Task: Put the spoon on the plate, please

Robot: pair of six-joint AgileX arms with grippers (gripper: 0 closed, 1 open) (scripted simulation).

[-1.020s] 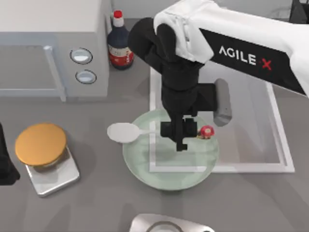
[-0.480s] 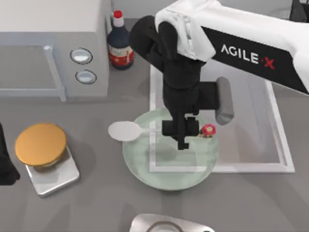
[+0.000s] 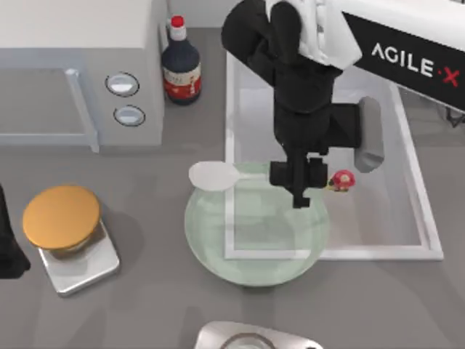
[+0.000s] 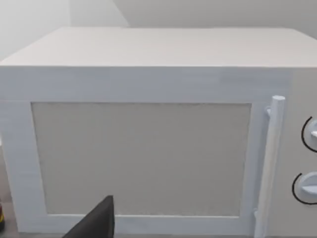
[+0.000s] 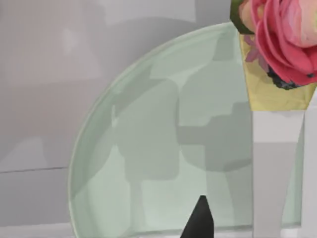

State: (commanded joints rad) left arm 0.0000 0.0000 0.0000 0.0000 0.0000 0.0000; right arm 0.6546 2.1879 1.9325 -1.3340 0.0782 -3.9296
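Observation:
The pale green glassy plate (image 3: 251, 251) lies in the middle of the table, partly over a white-framed mat. My right gripper (image 3: 299, 187) hangs over the plate's far edge, shut on the handle of the slim white spoon (image 3: 213, 176). The spoon lies crosswise: its oval bowl sticks out left past the plate's rim, and its red knob (image 3: 341, 180) is right of the gripper. In the right wrist view the plate (image 5: 148, 148) lies below, with the white spoon handle (image 5: 277, 173) and the red knob (image 5: 282, 39) close by. My left arm (image 3: 7, 247) is parked at the table's left edge.
A white microwave (image 3: 73, 65) stands at the back left, with a dark sauce bottle (image 3: 180, 65) beside it. An orange disc (image 3: 60, 216) rests on a metal scale at the front left. The white-framed mat (image 3: 410, 196) extends right. A metal object (image 3: 251, 338) sits at the front edge.
My right gripper has moved right and toward the back with the spoon. The spoon's bowl now hangs over the plate's far left rim, and the red knob has shifted right.

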